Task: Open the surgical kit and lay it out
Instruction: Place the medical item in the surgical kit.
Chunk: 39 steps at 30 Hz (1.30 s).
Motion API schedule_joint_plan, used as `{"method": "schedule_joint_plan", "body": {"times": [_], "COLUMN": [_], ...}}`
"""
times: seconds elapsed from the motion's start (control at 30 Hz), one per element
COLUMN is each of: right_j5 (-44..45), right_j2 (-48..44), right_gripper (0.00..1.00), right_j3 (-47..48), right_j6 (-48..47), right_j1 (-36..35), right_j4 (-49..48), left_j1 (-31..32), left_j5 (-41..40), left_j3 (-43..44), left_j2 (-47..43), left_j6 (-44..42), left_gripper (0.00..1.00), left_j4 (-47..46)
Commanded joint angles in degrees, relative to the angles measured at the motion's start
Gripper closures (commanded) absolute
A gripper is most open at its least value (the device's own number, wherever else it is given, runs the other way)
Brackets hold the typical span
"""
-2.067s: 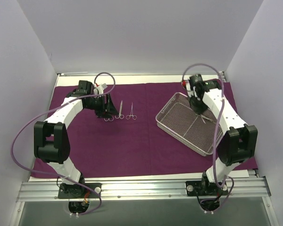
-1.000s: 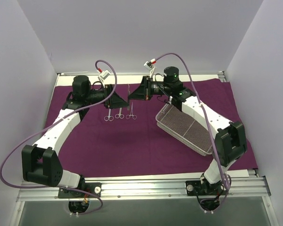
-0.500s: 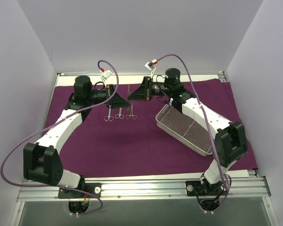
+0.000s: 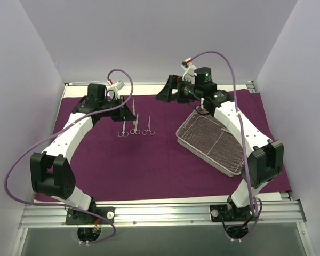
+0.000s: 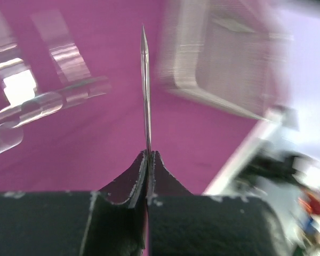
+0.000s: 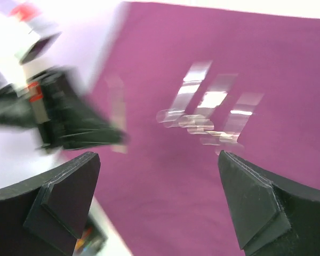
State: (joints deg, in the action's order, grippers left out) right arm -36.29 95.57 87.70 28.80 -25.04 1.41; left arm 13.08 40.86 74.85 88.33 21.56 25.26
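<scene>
- Step in hand: laying the tools out of the tray onto the cloth. This piece looks about to be set down, judging by how the arms stand.
- The left claw is clamped together on slim pointed tweezers, which stand straight out from its tips. In the overhead view this claw hangs well left of the tray, over the far part of the cloth.
- The right claw is spread wide with nothing between its fingers. From above it sits just beyond the tray's far-left corner, pointing toward the left claw.
- Three scissor-handled tools lie in a neat row on the cloth, left of the tray and just nearer than the left claw.
- Next move, as I judge it: lower the tweezers flat beside that row, parallel to it and apart from it, then release.
- A thin line shows inside the tray mesh; I cannot tell whether it is another tool.
- The purple cloth lies flat under the tray. Plain white walls close three sides, and a metal rail runs along the near edge.
</scene>
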Motion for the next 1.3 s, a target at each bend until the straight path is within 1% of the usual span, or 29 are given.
{"method": "schedule_joint_plan", "body": {"times": [0.0,0.03,0.07,0.1,0.13,0.2,0.23,0.3,0.33,0.37,0.4,0.47,0.53,0.77,1.03,1.13,1.23,1.27], "right_j5": [18.9,21.5,23.4,24.1,24.3,25.7,27.0,28.3,28.6,28.6,28.3,28.3,28.6,28.9,28.3,28.3,29.6,30.7], "right_j2": [0.8,1.4,2.2,4.3,5.2,6.9,6.7,5.3,4.8,4.1,3.0,2.0,1.0,0.8,0.8,1.1,0.9,0.9], "right_gripper": [0.0,0.0,0.0,0.0,0.0,0.0,0.05,0.1,0.15,0.15,0.14,0.09,0.08,0.07,0.07,0.07,0.07,0.07], "right_j3": [4.8,6.8,8.2,9.6,12.0,12.5,12.1,9.7,8.7,6.7,5.9,4.6,4.1,3.7,3.4,2.5,1.2,0.8], "right_j6": [-8.0,-7.9,-7.3,-7.1,-7.3,-8.4,-9.7,-10.3,-10.3,-10.3,-10.3,-10.3,-10.4,-10.9,-11.2,-9.7,-8.1,-7.0], "right_j1": [2.6,3.1,4.4,5.1,5.9,6.9,7.0,7.3,7.5,7.9,8.5,9.0,9.8,12.6,14.3,15.4,16.7,17.1], "right_j4": [17.6,19.7,24.8,27.6,32.6,35.7,36.5,36.5,36.3,35.6,35.2,35.2,35.5,37.6,37.7,37.8,37.9,37.9], "left_j1": [-1.8,-2.2,-2.5,-2.9,-3.2,-5.1,-5.3,-5.4,-5.6,-5.9,-6.5,-6.8,-6.8,-6.8,-6.8,-6.8,-6.8,-6.7], "left_j5": [-22.7,-26.8,-28.5,-30.3,-33.0,-33.3,-33.9,-36.7,-37.4,-38.3,-38.1,-37.9,-37.9,-37.2,-36.5,-36.8,-36.4,-36.3], "left_j3": [4.3,3.9,3.3,2.9,2.7,3.8,4.4,6.0,8.1,9.3,10.2,12.8,15.0,18.3,18.5,18.1,16.9,16.8], "left_j2": [2.6,2.9,3.6,4.1,5.8,8.0,9.1,12.9,14.2,17.2,18.5,21.8,24.0,28.4,30.4,31.2,31.4,31.5], "left_j6": [-10.9,-11.8,-12.6,-13.3,-13.3,-14.4,-15.0,-16.7,-17.1,-17.2,-17.3,-17.1,-17.3,-16.3,-15.4,-15.1,-14.9,-14.8], "left_gripper": [0.98,0.98,0.98,0.98,0.98,0.98,0.98,0.98,0.98,0.98,0.98,0.98,0.98,0.98,0.98,0.98,0.93,0.88], "left_j4": [18.4,18.0,17.3,16.9,16.7,16.5,16.5,16.3,16.8,17.4,17.5,17.9,18.1,18.9,20.0,20.5,19.7,19.4]}}
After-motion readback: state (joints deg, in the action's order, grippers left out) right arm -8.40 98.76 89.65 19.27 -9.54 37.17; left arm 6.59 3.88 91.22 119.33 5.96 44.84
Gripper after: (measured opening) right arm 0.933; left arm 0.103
